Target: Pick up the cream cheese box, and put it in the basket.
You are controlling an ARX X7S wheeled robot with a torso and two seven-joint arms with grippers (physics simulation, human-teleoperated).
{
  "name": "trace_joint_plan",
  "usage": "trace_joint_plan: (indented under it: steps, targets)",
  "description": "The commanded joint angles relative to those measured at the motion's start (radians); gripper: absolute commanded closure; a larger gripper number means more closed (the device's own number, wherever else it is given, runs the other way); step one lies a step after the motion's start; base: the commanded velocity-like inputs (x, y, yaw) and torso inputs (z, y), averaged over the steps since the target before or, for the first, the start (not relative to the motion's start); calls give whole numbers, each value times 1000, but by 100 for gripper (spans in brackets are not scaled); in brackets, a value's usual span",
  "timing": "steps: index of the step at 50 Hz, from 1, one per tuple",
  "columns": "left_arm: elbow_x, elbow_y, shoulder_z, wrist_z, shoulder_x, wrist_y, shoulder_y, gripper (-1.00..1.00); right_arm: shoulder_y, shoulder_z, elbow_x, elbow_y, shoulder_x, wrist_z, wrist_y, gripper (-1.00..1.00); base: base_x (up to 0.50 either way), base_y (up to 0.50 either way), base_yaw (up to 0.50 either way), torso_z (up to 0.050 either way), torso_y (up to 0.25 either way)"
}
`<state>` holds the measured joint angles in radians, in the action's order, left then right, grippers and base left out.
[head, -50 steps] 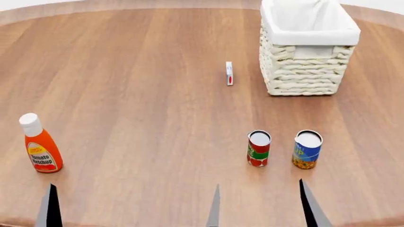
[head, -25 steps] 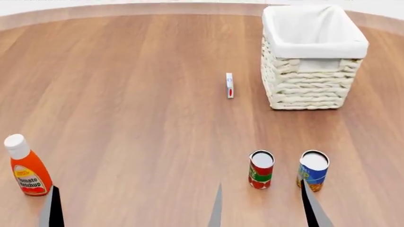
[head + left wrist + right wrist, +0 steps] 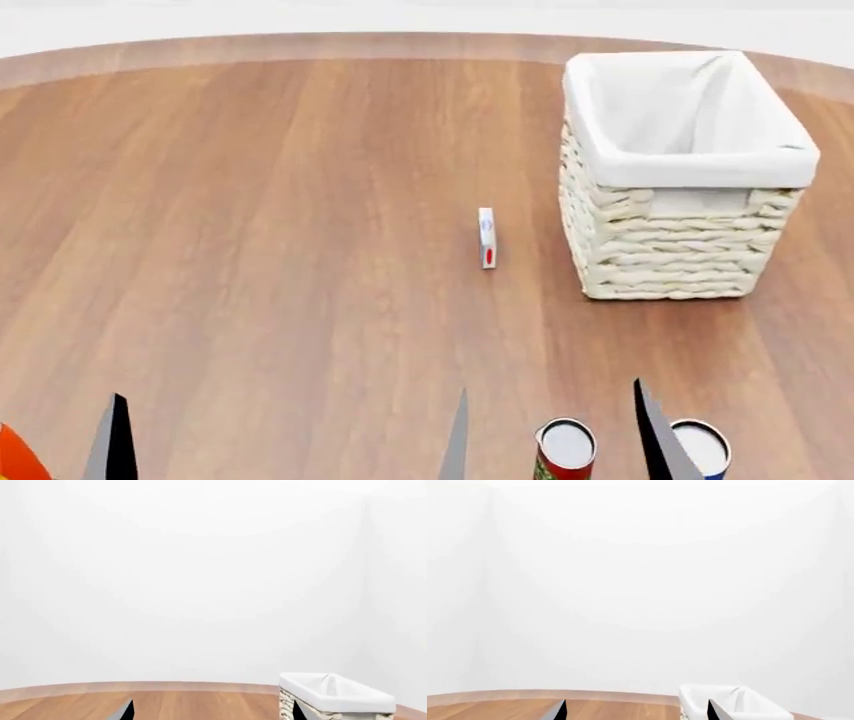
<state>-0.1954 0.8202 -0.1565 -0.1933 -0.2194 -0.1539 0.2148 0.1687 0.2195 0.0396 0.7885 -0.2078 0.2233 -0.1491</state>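
Note:
The cream cheese box (image 3: 487,238), a thin white carton with red and blue marks, stands on edge on the wooden table, just left of the basket (image 3: 694,172). The basket is cream wicker with white lining and shows nothing inside; it also shows in the left wrist view (image 3: 333,694) and the right wrist view (image 3: 728,701). My right gripper (image 3: 547,388) is open and empty at the near edge of the head view, well short of the box. My left gripper (image 3: 212,712) is open and empty; only one of its fingertips (image 3: 118,430) shows in the head view.
A red-and-green can (image 3: 565,450) and a blue can (image 3: 703,448) stand near the bottom edge, close by my right gripper's fingers. An orange ketchup bottle (image 3: 11,458) is cut off at the bottom left corner. The round wooden table (image 3: 267,200) ends beyond the basket.
Everything on the table has slid down and nearer in the head view; the cans and ketchup bottle are now at its bottom edge. The fingertips keep their places in the view.

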Motion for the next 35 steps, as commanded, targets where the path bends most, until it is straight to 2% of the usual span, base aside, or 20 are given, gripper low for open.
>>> trace_joint_plan:
  steps: [1,35]
  targets:
    - [-1,-1,-6,-8,-8,2,-2,-100,-3,6,3,2,-7,8,-2,-100,398,0,0,0,0]
    - [-14,-12,-30,-48,-46,15,-13,-100,-12,20,14,-5,-27,30,-1,-100,399,0,0,0,0]
